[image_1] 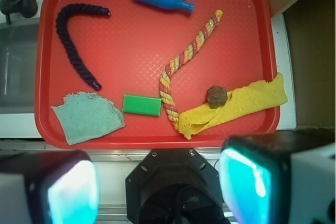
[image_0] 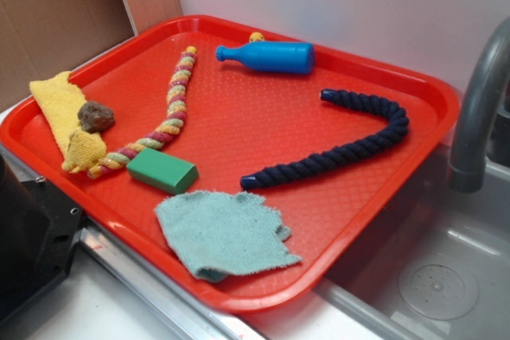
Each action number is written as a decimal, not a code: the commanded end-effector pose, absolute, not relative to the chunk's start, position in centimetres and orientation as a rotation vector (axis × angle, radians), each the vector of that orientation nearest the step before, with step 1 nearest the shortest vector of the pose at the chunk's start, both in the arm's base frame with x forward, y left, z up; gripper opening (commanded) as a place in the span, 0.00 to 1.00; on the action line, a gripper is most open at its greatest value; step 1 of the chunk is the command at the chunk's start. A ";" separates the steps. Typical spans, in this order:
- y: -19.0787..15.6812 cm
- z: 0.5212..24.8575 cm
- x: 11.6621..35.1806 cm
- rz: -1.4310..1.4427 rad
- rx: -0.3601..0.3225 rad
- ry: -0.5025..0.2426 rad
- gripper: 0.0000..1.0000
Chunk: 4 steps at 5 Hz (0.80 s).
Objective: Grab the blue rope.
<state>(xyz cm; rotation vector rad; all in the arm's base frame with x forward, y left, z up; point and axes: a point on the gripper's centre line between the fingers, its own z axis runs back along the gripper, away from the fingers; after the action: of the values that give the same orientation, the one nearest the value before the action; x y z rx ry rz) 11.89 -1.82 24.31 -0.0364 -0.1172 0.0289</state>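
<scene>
Navy rope untouched on the tray; I have not yet begun the grab.

From my seat, the thick dark navy twisted cotton rope (image_0: 351,143) lies bent in a hook on the red plastic tray (image_0: 239,292), in its right half in the exterior view, well apart from the pink-yellow-green braided rope (image_0: 163,121) and near the bright blue plastic bottle (image_0: 267,56). My end effector (image_1: 157,184) hangs high above the tray's near edge, its two pale fingers (image_1: 68,192) spread wide at either side of the wrist view, holding and touching nothing. By my judgement the whole job remains: move over the rope, descend, and close on a stretch of it, perhaps the straight run clear of the light teal cloth (image_0: 227,232).
</scene>
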 end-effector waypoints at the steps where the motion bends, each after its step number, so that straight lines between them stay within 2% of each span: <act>1: -1.8 24.3 11.9 0.029 -0.036 -0.117 1.00; 2: -6.8 22.1 16.0 -0.222 -0.059 -0.169 1.00; 4: -6.8 22.1 16.0 -0.222 -0.059 -0.169 1.00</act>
<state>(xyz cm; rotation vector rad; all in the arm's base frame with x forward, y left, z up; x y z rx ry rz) 15.69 -6.77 21.59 -0.0546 -0.1474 -0.2223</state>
